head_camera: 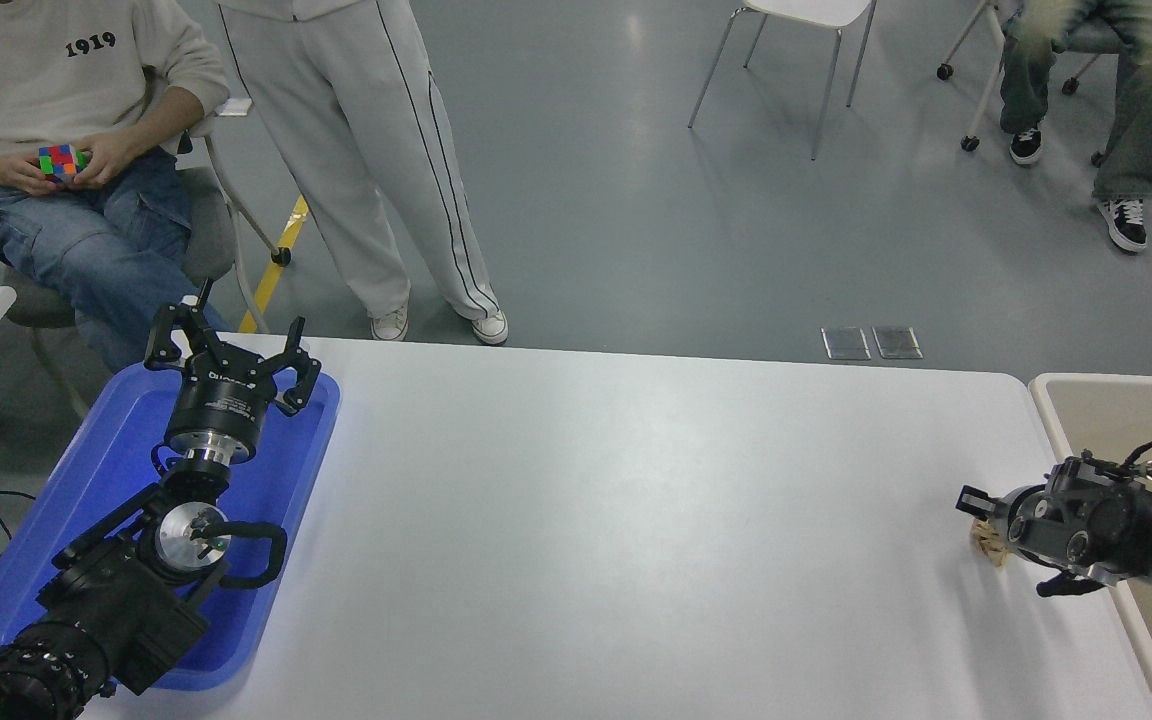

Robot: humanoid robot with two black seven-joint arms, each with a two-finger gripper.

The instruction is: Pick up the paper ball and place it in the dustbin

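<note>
- Head view: the paper ball [984,540] sits on the tabletop [616,520] near the dustbin [1116,410].
- The right end effector [986,520] covers it; I cannot tell if it grips.
- The left end effector [231,352] is spread apart over the blue tray [106,470].
- The ball looks light and squashy, so squeeze its middle softly.

At frame right I see only a sliver of the ball [986,540] behind my right gripper [988,522]; its fingers' spread is hidden. The bin [1071,392] runs off the right edge
</note>
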